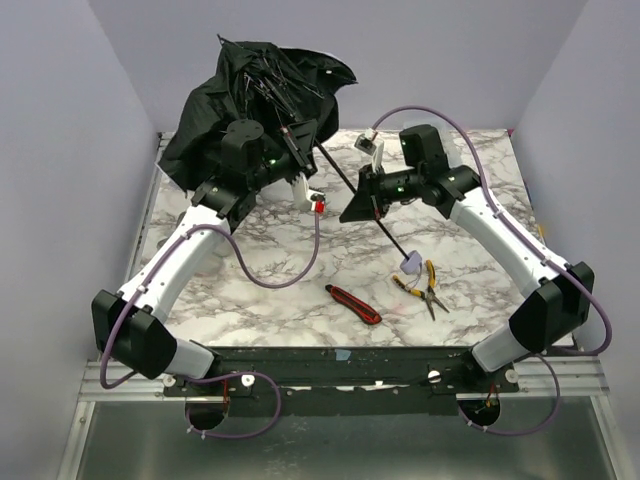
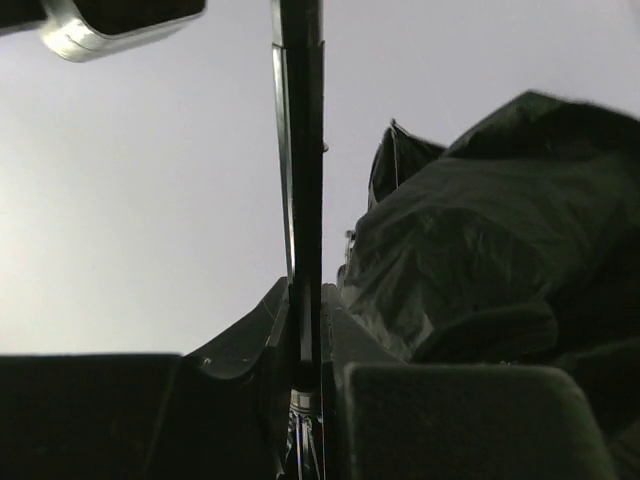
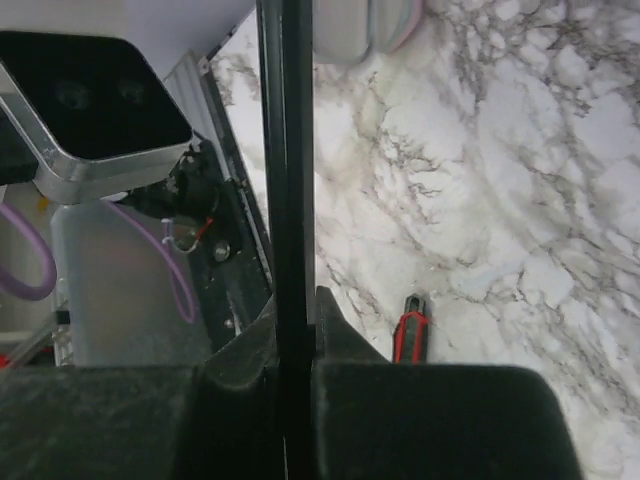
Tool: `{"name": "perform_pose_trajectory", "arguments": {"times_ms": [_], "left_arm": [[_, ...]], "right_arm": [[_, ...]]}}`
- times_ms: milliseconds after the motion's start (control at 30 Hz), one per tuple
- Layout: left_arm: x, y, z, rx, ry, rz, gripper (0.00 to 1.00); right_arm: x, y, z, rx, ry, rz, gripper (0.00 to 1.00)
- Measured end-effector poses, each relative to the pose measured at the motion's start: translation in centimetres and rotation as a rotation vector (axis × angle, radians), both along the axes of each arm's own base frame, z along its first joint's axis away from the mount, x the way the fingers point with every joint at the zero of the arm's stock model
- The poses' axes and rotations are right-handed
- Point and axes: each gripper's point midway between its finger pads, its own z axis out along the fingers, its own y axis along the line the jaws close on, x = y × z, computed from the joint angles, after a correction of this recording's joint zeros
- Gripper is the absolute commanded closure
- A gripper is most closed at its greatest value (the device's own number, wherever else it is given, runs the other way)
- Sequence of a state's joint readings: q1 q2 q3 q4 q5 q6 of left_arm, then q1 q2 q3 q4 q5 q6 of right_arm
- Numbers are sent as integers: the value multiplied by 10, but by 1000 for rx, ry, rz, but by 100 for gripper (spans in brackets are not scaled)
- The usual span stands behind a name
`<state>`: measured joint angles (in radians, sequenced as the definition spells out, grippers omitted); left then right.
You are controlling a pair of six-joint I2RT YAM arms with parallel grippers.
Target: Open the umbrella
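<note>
Both clench the shaft (image 1: 345, 180) of the umbrella (image 1: 215, 120): left claw (image 2: 305, 345) beside the canopy (image 1: 235, 85), right claw (image 3: 296, 335) farther off, bracing it for opening.

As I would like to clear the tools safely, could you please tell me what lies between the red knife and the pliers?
Nothing: the top view shows only bare marble table between the red knife and the pliers.

My right gripper (image 3: 296, 345) has both fingers pressed on the thin black umbrella shaft (image 3: 295, 150), which goes straight up to the top edge. On the marble table (image 3: 500, 200), to the right of the shaft, lies a red and black cutter (image 3: 410, 328). On the left I see a black box in a silver frame (image 3: 90, 95).
</note>
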<state>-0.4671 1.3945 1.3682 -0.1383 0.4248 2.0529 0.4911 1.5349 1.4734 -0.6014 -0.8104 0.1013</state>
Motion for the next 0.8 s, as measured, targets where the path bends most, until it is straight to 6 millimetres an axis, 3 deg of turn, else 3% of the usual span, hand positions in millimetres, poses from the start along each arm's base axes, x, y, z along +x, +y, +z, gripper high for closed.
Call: {"name": "perform_pose_trajectory", "arguments": {"times_ms": [100,133,300,433,633,733,800], "left_arm": [[8,1,-2,-3,-8,13,38],[9,-2,2,-13,-27,6,30],[10,-5,30,-77,-117,23,11],[8,11,43,-182,-70,94,8],[-24,46,61,-441,94,163,8],[-38,55,72,-600,237,172,8],[-52,61,84,-741,367,165,8]], "right_arm": [[-1,7,8,38,16,11,100],[3,8,12,54,19,-3,100],[20,-1,28,173,66,-119,100],[46,-10,54,286,90,-213,100],[70,-15,110,470,-28,-264,100],[71,-21,140,542,-202,-281,100],[57,-32,156,565,-354,-290,100]]}}
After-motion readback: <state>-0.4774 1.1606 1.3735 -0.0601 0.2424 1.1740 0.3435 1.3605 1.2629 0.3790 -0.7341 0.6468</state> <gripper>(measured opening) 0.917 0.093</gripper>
